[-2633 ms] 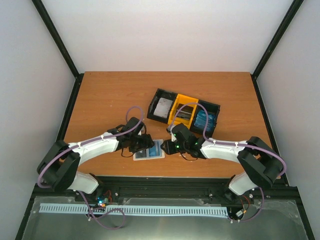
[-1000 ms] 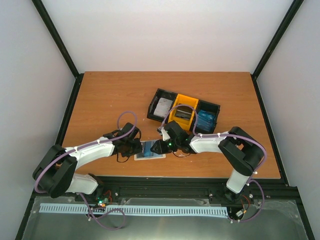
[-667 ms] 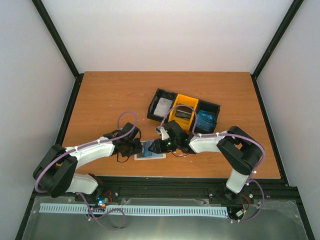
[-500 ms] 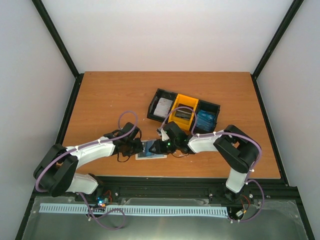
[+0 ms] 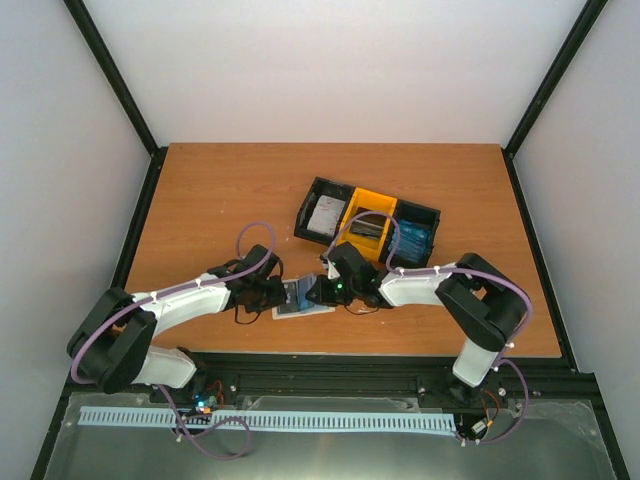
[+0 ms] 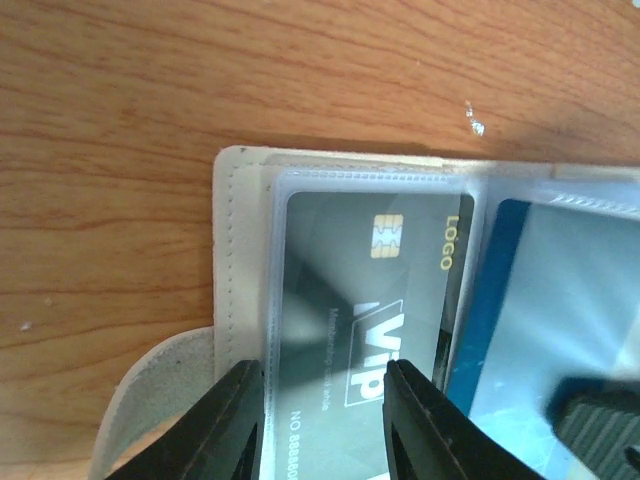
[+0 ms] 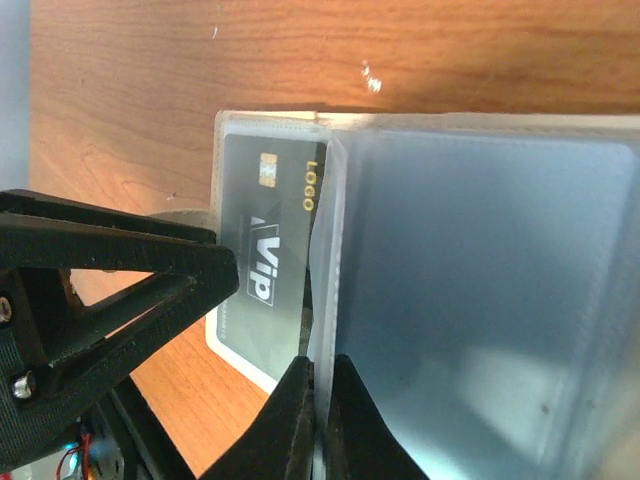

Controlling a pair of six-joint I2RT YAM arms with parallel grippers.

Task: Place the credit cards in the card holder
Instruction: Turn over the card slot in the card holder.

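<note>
Card holder (image 6: pixel 243 260) open, right gripper (image 7: pixel 322 372) pinching its clear sleeve (image 7: pixel 480 300), left gripper (image 6: pixel 322 385) parted astride dark card (image 6: pixel 350 290)

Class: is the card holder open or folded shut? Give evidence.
Open: card holder lies spread, clear sleeves exposed, dark VIP card visible inside.

Wooden table (image 5: pixel 220 190) w/ white walls (image 5: pixel 330 70), black corner posts (image 5: pixel 110 75), even light.
</note>
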